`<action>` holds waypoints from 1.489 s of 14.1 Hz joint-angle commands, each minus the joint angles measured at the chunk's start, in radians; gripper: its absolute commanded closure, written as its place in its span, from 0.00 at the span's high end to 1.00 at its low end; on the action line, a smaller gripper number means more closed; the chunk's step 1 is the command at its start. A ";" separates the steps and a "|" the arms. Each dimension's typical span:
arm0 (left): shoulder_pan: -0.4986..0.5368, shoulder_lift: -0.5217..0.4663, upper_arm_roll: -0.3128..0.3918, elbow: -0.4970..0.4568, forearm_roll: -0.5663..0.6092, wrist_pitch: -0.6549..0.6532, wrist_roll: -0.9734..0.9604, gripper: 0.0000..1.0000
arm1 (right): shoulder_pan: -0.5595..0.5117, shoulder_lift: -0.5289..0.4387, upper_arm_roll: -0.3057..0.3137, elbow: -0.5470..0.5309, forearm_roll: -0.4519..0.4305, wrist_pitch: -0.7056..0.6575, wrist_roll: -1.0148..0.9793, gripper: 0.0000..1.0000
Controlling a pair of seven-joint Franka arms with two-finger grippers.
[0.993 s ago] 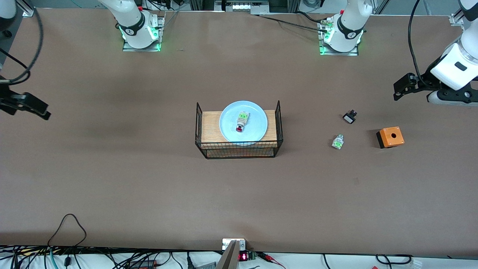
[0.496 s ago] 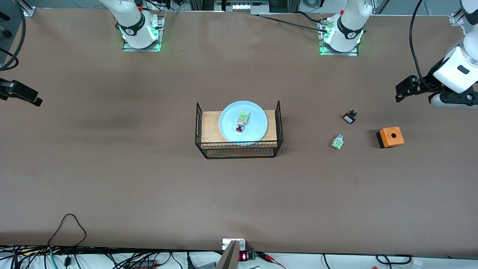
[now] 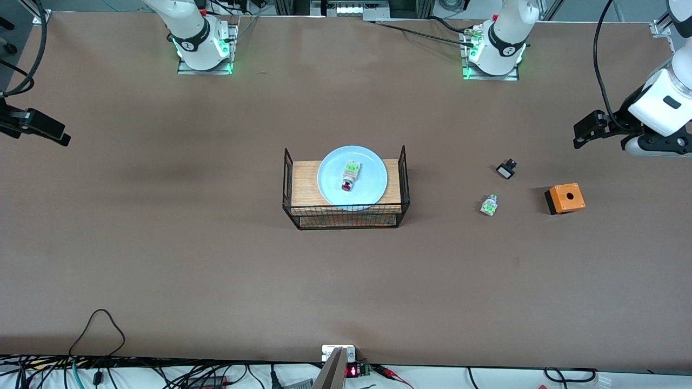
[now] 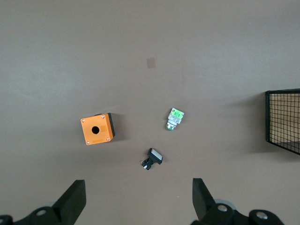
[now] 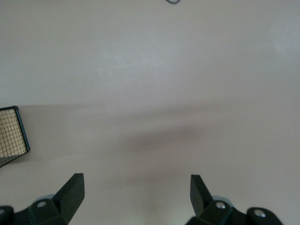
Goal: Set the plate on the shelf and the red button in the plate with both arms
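Plate (image 3: 352, 176): pale blue, round, resting on the wooden board of a black wire basket (image 3: 346, 217) at mid-table (image 3: 216, 270). It sits below rim level.

Red button (image 3: 350, 176): white body, green clips, red cap; lying on its side in the plate's middle, cap toward the front camera. Placement appears complete.

Similar white-green part (image 3: 488, 206), no red cap: on the table toward the left arm's end, well apart from the basket. Small black part (image 3: 506, 170) near it, farther from the camera. Orange box (image 3: 564, 198) with a hole: beside both.

Left end effector (image 4: 138, 201): fingers spread, empty, over the table near these parts.

Right end effector (image 5: 136, 197): fingers spread, empty, over bare table at the right arm's end.
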 commanded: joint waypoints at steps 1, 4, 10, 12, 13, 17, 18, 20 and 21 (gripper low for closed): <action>0.016 0.004 -0.015 0.005 0.010 0.007 0.018 1.00 | 0.004 -0.015 0.003 -0.019 0.013 0.066 0.011 1.00; 0.016 0.004 -0.015 0.007 0.012 0.007 0.018 1.00 | 0.003 -0.011 0.003 -0.017 0.013 0.083 0.023 1.00; 0.015 0.004 -0.015 0.008 0.013 0.007 0.018 1.00 | 0.001 -0.004 0.003 -0.014 0.013 0.109 0.020 1.00; 0.013 0.003 -0.015 0.008 0.013 0.007 0.017 1.00 | 0.001 0.001 0.003 -0.013 0.013 0.106 0.017 1.00; 0.013 0.003 -0.015 0.008 0.013 0.005 0.017 1.00 | 0.001 0.002 0.003 -0.013 0.013 0.109 0.017 1.00; 0.007 0.004 -0.015 0.024 0.013 0.005 0.015 1.00 | 0.001 0.002 0.003 -0.013 0.013 0.109 0.017 1.00; 0.007 0.004 -0.015 0.024 0.013 0.005 0.015 1.00 | 0.001 0.002 0.003 -0.013 0.013 0.109 0.017 1.00; 0.007 0.004 -0.015 0.024 0.013 0.005 0.015 1.00 | 0.000 0.002 0.003 -0.013 0.016 0.111 0.017 1.00; 0.006 0.004 -0.015 0.024 0.015 0.005 0.015 1.00 | 0.003 0.004 0.003 -0.013 0.014 0.111 0.017 1.00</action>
